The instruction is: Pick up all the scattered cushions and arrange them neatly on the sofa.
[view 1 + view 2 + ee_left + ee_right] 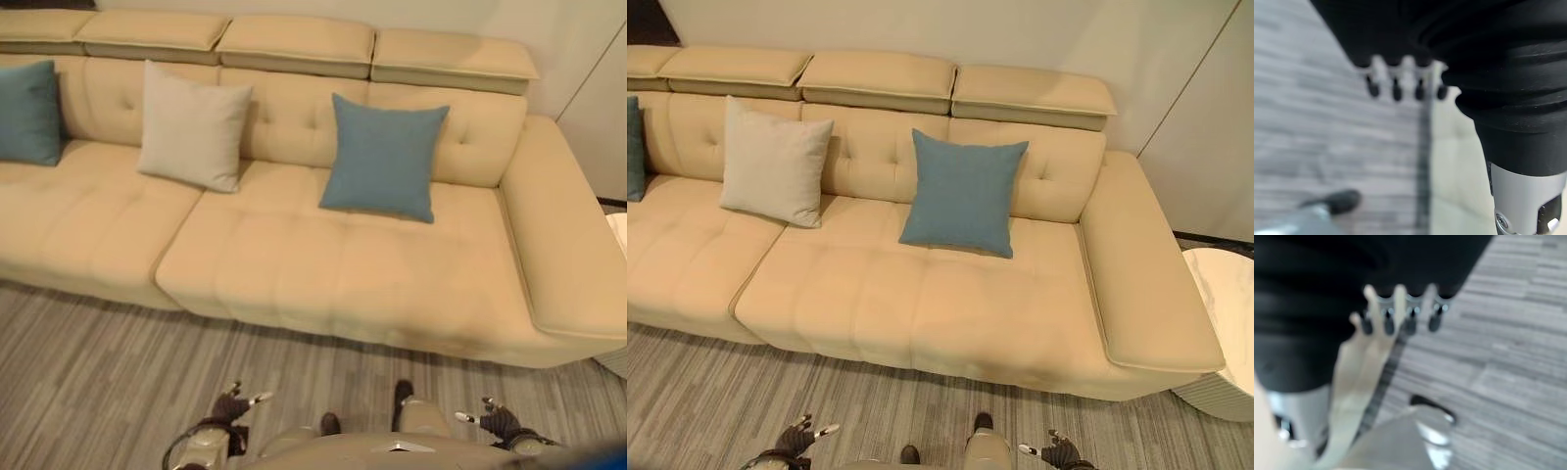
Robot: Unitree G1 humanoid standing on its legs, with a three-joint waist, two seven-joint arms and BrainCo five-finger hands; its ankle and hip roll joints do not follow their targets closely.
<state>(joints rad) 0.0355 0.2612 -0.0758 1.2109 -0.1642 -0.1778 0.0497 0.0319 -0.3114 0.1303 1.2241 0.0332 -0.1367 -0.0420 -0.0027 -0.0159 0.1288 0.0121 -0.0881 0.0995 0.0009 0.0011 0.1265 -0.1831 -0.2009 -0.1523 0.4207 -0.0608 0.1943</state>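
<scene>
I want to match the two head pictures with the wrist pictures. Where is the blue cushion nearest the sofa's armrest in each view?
Left eye view: blue cushion upright against the sofa backrest, right of centre.
Right eye view: same cushion, near centre.
Left wrist view: not in it.
Right wrist view: not in it.
Shared landmark: the cream cushion, to its left in both eye views.

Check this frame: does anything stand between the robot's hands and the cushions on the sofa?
Nothing visible does. Both the left hand and right hand hang low over the grey floor, holding nothing. The blue cushion, white cushion and second blue cushion already lean upright against the sofa back.
</scene>
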